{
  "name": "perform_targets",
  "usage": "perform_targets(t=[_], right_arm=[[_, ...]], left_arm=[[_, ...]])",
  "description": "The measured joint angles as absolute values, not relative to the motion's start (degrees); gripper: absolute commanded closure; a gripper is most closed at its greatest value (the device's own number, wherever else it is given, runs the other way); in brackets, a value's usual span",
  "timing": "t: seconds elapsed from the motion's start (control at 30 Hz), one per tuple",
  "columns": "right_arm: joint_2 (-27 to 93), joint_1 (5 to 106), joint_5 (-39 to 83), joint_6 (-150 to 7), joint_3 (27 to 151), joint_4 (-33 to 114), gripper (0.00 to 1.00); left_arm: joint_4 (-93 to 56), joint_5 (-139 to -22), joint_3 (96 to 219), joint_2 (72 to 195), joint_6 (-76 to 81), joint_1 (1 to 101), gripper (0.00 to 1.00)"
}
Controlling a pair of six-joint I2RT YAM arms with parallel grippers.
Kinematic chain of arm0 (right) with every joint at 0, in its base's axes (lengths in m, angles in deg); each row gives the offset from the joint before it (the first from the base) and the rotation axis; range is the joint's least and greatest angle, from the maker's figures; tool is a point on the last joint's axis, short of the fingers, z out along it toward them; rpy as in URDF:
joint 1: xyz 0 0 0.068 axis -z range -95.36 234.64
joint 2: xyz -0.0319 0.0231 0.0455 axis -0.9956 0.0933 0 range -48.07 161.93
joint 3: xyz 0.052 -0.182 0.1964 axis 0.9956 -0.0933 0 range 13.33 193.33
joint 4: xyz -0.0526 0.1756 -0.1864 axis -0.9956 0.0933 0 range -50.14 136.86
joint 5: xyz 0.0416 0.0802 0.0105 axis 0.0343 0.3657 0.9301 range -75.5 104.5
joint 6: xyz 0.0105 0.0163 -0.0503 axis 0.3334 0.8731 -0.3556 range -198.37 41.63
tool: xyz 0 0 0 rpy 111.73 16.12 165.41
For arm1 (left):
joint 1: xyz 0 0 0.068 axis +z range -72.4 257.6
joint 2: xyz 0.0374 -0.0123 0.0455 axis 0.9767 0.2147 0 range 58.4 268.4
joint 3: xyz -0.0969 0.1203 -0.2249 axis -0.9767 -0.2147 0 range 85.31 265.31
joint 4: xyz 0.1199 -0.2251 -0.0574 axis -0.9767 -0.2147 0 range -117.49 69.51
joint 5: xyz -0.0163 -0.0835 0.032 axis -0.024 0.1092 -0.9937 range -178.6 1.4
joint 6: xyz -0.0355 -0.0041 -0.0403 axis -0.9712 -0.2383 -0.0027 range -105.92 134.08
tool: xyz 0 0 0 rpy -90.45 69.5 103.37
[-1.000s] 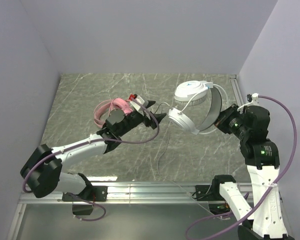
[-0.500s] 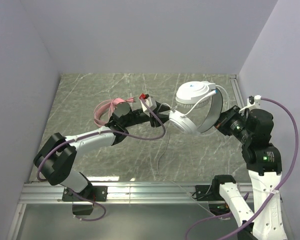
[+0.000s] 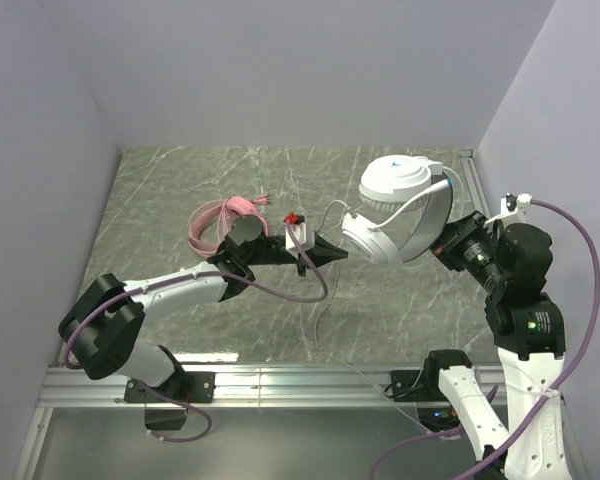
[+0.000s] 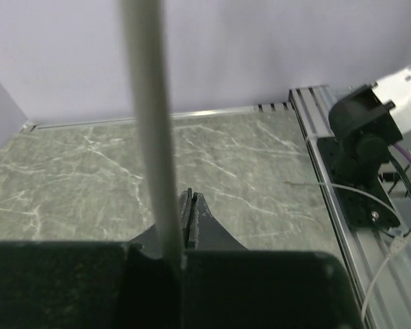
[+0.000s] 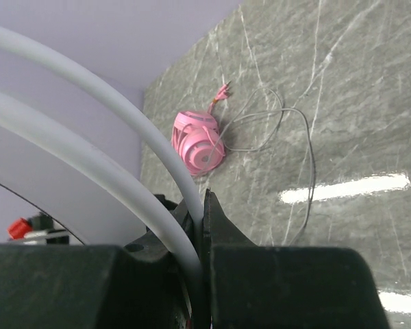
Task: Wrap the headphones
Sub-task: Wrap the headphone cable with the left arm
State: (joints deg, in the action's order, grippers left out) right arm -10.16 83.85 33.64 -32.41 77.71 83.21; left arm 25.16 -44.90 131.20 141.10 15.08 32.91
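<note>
The white headphones hang in the air at the right, above the table. My right gripper is shut on their headband, which runs between its fingertips. Just left of the lower earcup, my left gripper is shut on their thin white cable, which enters the closed jaws from above. More of that cable trails down onto the table. The pink headphones lie on the table behind my left arm, also seen as pink headphones with their cable looping beside them.
An aluminium rail runs along the near table edge, and another rail along the right side. Lilac walls close the table in at the left, back and right. My right arm's base stands on the rail.
My left gripper moved a little right and toward the front, beside the white headphones' lower earcup, and went from open to shut on the cable. My right gripper raised the white headphones slightly.
</note>
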Motion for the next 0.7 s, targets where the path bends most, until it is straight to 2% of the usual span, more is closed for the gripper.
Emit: perform_targets(t=[0.27,0.43,0.7], right_arm=[[-11.5,83.85,33.6,-30.86,77.71,82.82,1.0],[-12.39,83.85,33.09,-30.16,77.71,82.79,1.0],[-13.62,83.85,30.97,-27.61,74.5,80.61,1.0]], left_arm=[[19.17,-45.84,129.3,139.83,20.78,27.69,0.99],[20.72,-47.7,123.7,139.31,20.76,26.73,0.99],[22.17,-49.18,123.14,139.35,18.92,25.98,1.0]])
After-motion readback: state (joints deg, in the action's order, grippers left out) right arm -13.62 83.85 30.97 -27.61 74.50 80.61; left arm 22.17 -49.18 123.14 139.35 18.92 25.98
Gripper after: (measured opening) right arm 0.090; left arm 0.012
